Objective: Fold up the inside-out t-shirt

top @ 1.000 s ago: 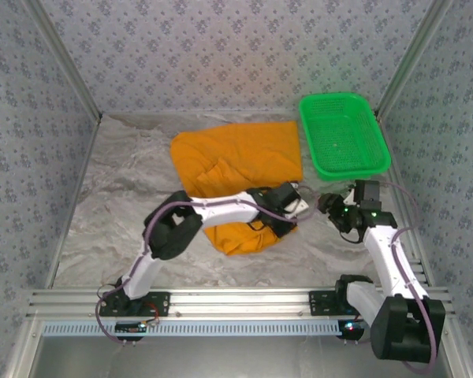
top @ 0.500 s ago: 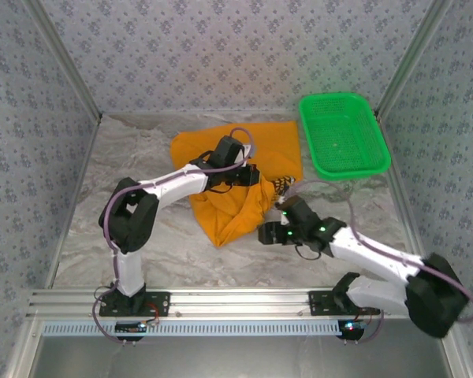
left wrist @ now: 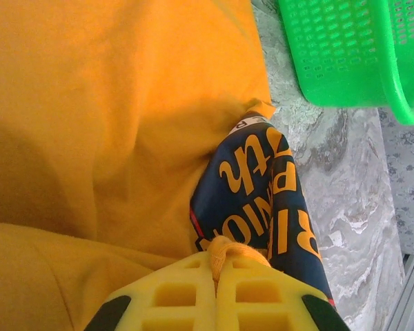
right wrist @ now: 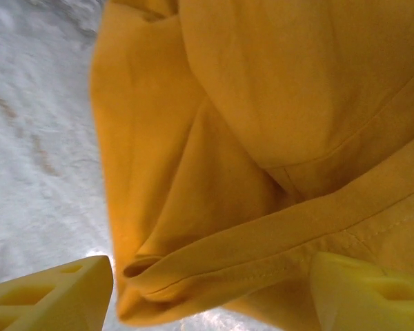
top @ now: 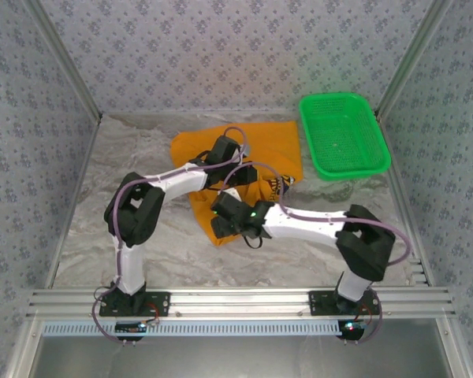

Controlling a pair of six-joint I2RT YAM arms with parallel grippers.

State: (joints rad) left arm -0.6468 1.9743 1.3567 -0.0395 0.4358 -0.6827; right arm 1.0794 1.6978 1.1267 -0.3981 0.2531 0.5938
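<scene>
Marbled table (top: 79, 228) carries the t-shirt (top: 221, 153), bunched mid-table, near the green basket (top: 343, 134). Our left gripper (left wrist: 217, 272) pinches a fold of it. Our right gripper (right wrist: 208, 293) stands wide over the hem (right wrist: 262, 234); we should close on one layer only.

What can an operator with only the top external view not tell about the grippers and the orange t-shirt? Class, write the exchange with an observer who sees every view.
Observer: The left gripper is shut on a pinch of the orange cotton t-shirt.
Operator: And the right?
Observer: The right gripper is open, with a stitched hem lying between its fingers.
Operator: Any print?
Observer: A dark blue print with orange lettering lies just past the left gripper.
</scene>
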